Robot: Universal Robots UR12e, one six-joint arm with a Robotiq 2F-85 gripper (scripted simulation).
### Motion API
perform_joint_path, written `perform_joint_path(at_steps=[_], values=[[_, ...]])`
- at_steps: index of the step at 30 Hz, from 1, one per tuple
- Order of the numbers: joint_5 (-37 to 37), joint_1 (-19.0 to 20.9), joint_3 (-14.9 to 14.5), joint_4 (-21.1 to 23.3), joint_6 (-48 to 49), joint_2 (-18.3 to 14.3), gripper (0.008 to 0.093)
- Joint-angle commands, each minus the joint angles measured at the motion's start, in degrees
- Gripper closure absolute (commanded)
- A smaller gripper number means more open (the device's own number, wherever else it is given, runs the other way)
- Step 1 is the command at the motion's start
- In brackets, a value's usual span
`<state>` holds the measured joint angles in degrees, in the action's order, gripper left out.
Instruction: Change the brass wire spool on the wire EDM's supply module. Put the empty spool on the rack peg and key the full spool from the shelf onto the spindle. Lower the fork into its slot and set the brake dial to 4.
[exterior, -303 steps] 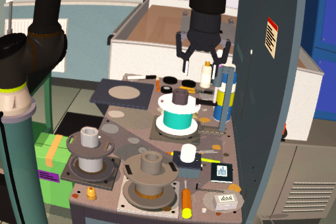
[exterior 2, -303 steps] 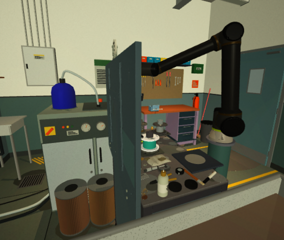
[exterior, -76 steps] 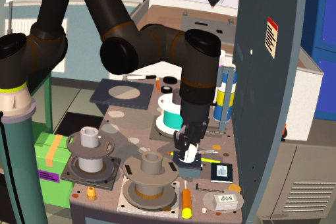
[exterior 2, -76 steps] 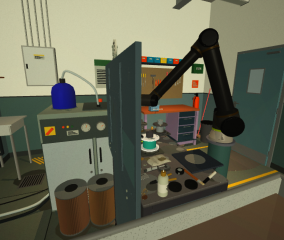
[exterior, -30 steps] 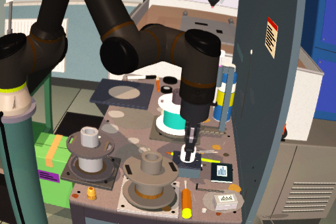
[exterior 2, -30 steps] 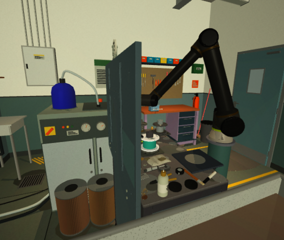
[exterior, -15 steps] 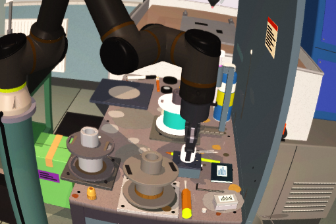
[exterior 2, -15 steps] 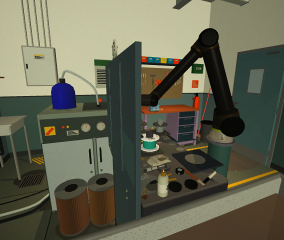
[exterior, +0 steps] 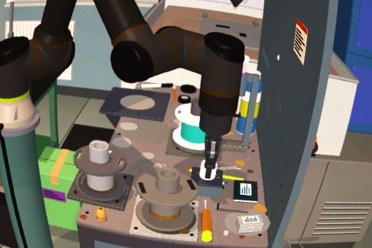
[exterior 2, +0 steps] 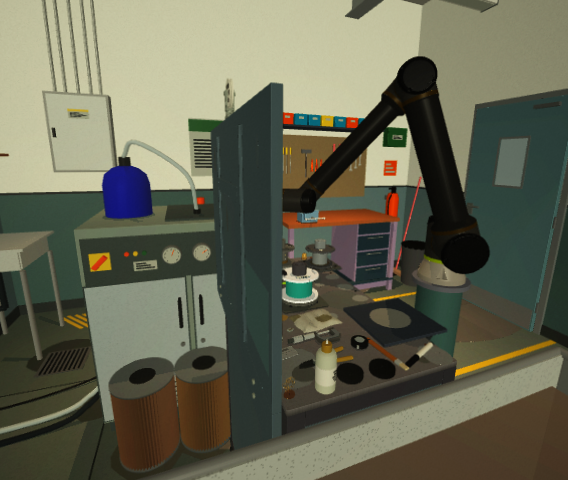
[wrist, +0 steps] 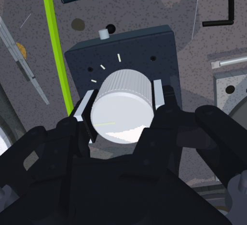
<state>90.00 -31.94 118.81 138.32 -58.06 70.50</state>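
On the right middle of the supply module's deck a dark box (exterior: 208, 181) carries the white ribbed brake dial (wrist: 123, 108), and my gripper (wrist: 120, 103) (exterior: 209, 169) points straight down and is closed around that dial. The dial's pale pointer line aims to the left in the wrist camera, below three tick marks on the box face. Behind it a spool of teal wire (exterior: 189, 130) (exterior 2: 300, 287) sits on a plate. Near the front edge stand a brown empty spool (exterior: 167, 197) and, to its left, a grey one (exterior: 99, 170). The fork (exterior: 251, 109) stands upright by the panel.
The tall grey panel (exterior: 295, 89) rises close on the dial's right. Around the box lie a green-yellow pencil (wrist: 56, 50), an Allen key (wrist: 224, 14), a small dark card (exterior: 245, 191), an orange screwdriver (exterior: 206, 225) and a labelled white block (exterior: 250, 222). A dark tray (exterior: 136, 103) sits at the back left.
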Motion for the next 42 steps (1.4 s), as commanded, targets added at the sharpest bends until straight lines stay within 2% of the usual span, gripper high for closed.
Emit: perform_joint_path(at_steps=[1, 3, 33, 42], values=[[0.0, 0.0, 0.0, 0.0, 0.0, 0.0, 0.0934], [0.0, 0.0, 0.0, 0.0, 0.0, 0.0, 0.0929], [0.0, 0.0, 0.0, 0.0, 0.0, 0.0, 0.0334], [0.0, 0.0, 0.0, 0.0, 0.0, 0.0, 0.0334]])
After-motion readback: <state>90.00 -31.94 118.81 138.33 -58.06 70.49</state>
